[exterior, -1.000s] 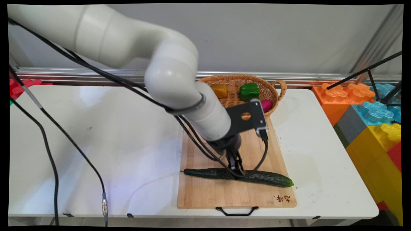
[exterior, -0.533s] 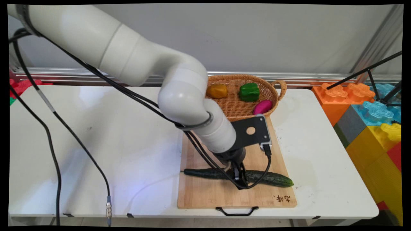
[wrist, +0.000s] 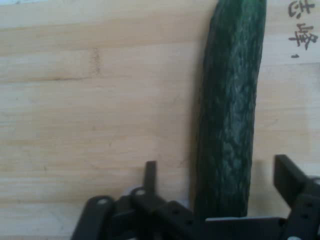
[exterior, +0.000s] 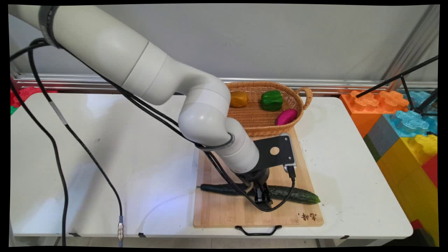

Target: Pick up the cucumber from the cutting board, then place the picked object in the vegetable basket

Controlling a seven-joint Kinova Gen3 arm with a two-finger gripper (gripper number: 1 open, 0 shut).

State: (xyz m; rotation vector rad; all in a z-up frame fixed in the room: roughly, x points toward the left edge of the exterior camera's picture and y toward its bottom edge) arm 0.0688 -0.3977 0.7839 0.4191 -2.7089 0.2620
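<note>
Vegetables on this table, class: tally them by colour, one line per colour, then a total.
Dark green: 1, the cucumber on the cutting board
Bright green: 1, pepper in the basket
Yellow-orange: 1, pepper
Magenta: 1, vegetable
Total: 4

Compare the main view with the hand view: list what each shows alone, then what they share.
Main view only: the wicker basket holding a yellow pepper, a green pepper and a magenta vegetable, the white table, the coloured blocks. Hand view only: the claw open, one finger on each side of the cucumber. Both: cucumber, wooden cutting board, the board's printed characters.
</note>
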